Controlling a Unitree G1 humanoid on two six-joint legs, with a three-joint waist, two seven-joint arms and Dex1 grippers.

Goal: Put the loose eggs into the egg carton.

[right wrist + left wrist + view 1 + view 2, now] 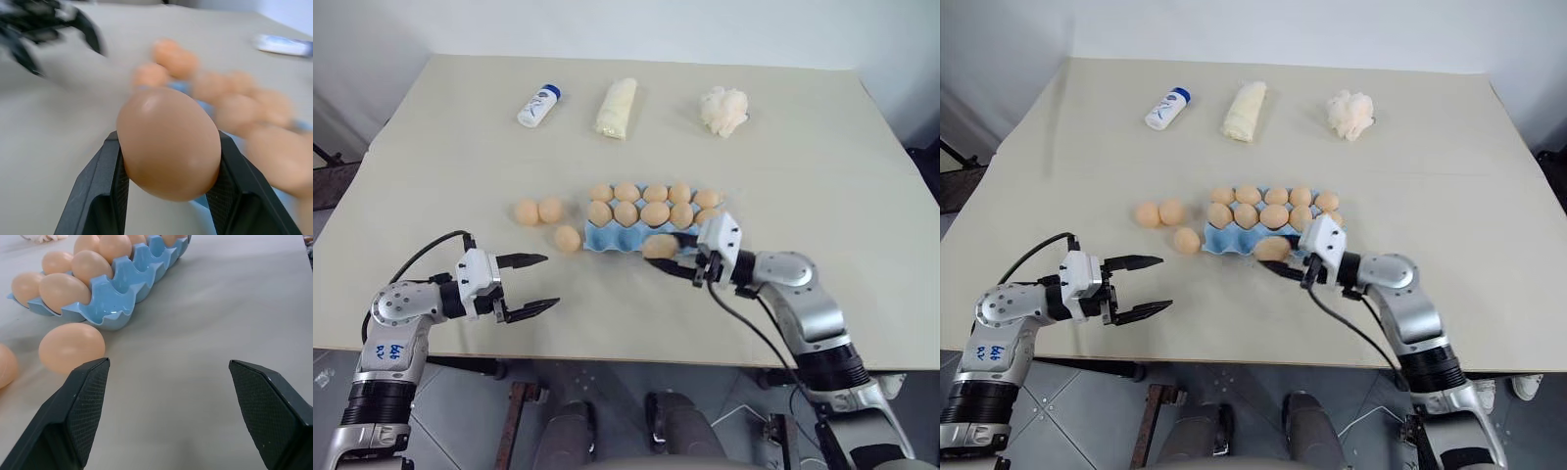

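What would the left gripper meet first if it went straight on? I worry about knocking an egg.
Probably bare table: the way between its open fingers looks free. The nearest loose egg sits just ahead of one fingertip, so that finger might clip it; depth is unclear.

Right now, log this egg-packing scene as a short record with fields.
carton: light-blue moulded egg carton, back rows filled, near cups mostly bare
loose eggs: three tan eggs on the table beside the carton
right gripper: shut on a tan egg, by the carton's near edge
left gripper: open, empty
far edge: white bottle, pale yellow packet, white fluffy wad
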